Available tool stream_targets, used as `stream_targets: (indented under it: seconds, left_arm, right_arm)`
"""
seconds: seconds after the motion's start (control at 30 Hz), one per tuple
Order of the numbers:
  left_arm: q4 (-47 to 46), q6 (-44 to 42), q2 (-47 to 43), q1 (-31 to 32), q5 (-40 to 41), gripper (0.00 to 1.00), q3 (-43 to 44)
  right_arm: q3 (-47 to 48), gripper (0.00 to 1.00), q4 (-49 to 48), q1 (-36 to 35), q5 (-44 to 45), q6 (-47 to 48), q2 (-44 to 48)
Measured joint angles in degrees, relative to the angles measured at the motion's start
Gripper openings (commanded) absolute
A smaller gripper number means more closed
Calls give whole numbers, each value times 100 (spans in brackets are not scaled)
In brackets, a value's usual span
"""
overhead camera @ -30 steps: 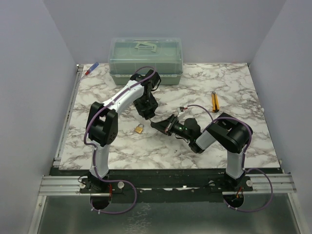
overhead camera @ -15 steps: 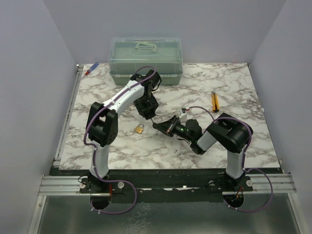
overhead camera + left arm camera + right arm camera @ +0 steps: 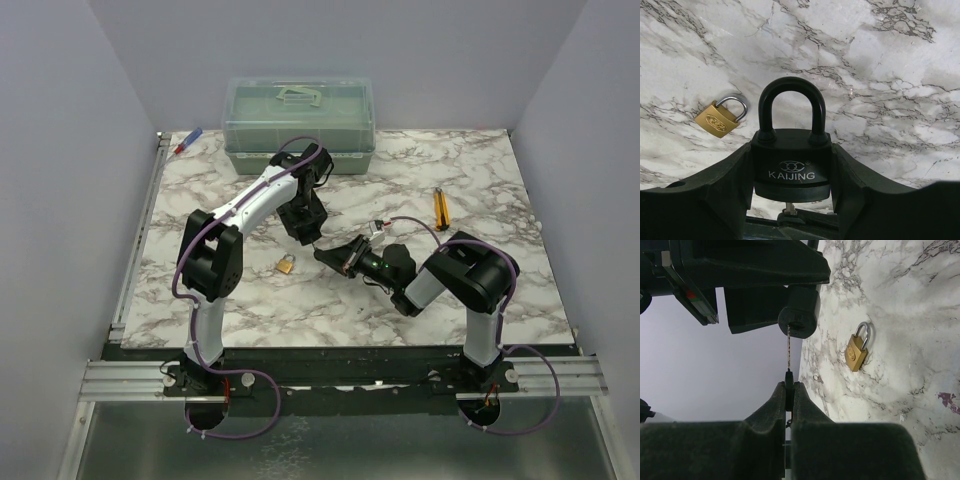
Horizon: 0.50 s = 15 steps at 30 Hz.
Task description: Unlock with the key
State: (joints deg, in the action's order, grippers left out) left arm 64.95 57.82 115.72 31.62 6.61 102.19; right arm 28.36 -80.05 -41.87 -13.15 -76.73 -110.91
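There are two padlocks and one key. The larger black padlock [image 3: 791, 165], with a rounded black shackle, carries a white double-ring logo and the word "KAIJING". The left gripper [image 3: 306, 230] clamps its body from both sides above the middle of the marble-patterned table [image 3: 445, 315]. The small brass padlock [image 3: 720, 118] lies on the table, near and left of it. Its oval emblem is too small to read.

The tiny key [image 3: 788, 347], with a rounded black head and a thin silvery shaft, is pinched by its head in the right gripper [image 3: 789, 387]. Its shaft tip meets the black padlock's underside.

At the far edge stands one translucent green lidded toolbox [image 3: 298, 125]. One blue-and-red pen [image 3: 187, 141] lies left of it. One yellow stick-shaped tool [image 3: 439, 207] lies to the right.
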Motion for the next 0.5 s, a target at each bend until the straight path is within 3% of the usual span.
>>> stream_targets:
  seconds: [0.5]
  left_arm:
    - [-17, 9, 0, 11, 0, 0, 0]
  right_arm:
    - [0, 0, -2, 66, 0, -48, -48]
